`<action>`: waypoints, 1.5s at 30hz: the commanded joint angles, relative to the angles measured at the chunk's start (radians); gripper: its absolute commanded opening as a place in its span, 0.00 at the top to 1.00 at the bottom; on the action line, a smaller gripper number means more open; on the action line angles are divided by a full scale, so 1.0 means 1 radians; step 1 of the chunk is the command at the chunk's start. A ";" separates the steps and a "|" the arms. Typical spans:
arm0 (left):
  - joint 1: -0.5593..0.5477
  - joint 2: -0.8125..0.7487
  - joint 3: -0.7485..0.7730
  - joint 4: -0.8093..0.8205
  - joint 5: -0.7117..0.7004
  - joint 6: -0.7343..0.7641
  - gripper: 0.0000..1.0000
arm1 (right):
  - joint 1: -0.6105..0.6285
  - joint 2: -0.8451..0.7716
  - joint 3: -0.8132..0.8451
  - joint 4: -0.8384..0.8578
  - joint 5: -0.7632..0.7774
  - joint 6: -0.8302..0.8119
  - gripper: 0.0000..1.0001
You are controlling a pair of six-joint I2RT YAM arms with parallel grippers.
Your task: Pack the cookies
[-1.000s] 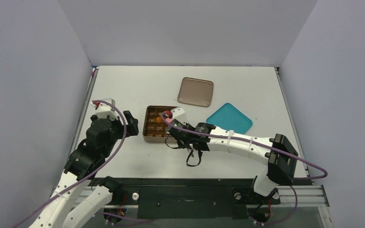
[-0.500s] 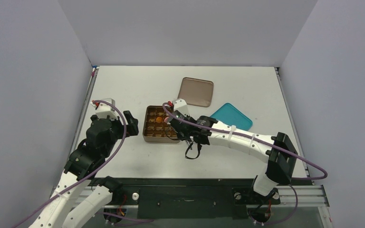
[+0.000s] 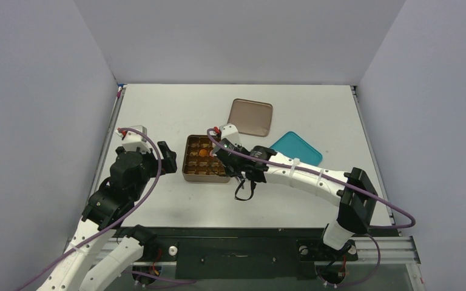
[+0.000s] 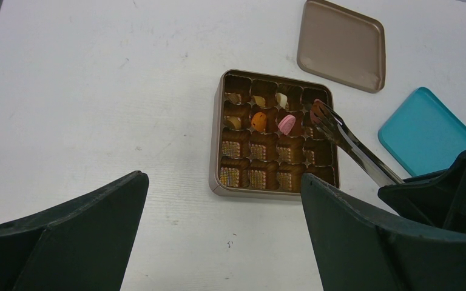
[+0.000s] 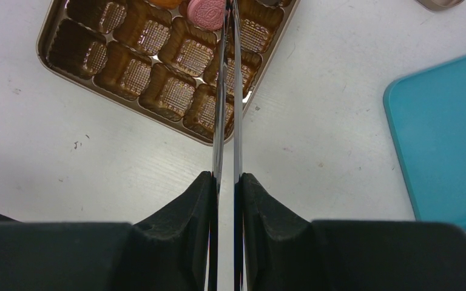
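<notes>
Brown gridded tin [image 4: 215,157] sits open on the white table [image 4: 97,91] and the cookies are in its cells. The orange cookie [image 4: 258,121] is in the second row from the far edge, second cell from the left. The pink cookie [image 4: 287,125] is in the next cell to its right. Cream pieces [image 4: 236,97] lie in the far row and in the leftmost cell of the orange one's row. The two near rows of the tin show bare ridged cell floors.

Right gripper [image 5: 226,179] is clamped on metal tongs [image 4: 355,151] – the fingers press both blades from the sides. The tongs reach in from the tin's near right corner, blades almost together, and the tips are over the rightmost cell of the second row, just right of the pink cookie. A small reddish bit shows at the tips, but I can't tell whether it is pinched or lying in the cell.

Left gripper [image 4: 222,177] hangs on the near left side of the tin with its jaws wide apart – nothing between them, touching nothing.

Brown lid [image 4: 343,43] lies flat beyond the tin's far right corner, apart from it. Teal plate [image 4: 422,130] lies right of the tin, also apart.
</notes>
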 commanded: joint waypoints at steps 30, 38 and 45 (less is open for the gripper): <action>0.004 0.007 0.008 0.046 -0.006 0.005 0.03 | -0.392 -0.461 -0.535 0.129 0.181 0.151 0.70; 0.004 0.009 0.007 0.047 -0.003 0.006 0.03 | -0.453 -0.420 -0.575 0.187 0.131 0.170 0.67; 0.004 0.009 0.007 0.048 0.001 0.005 0.03 | -0.479 -0.387 -0.636 0.247 0.104 0.205 0.62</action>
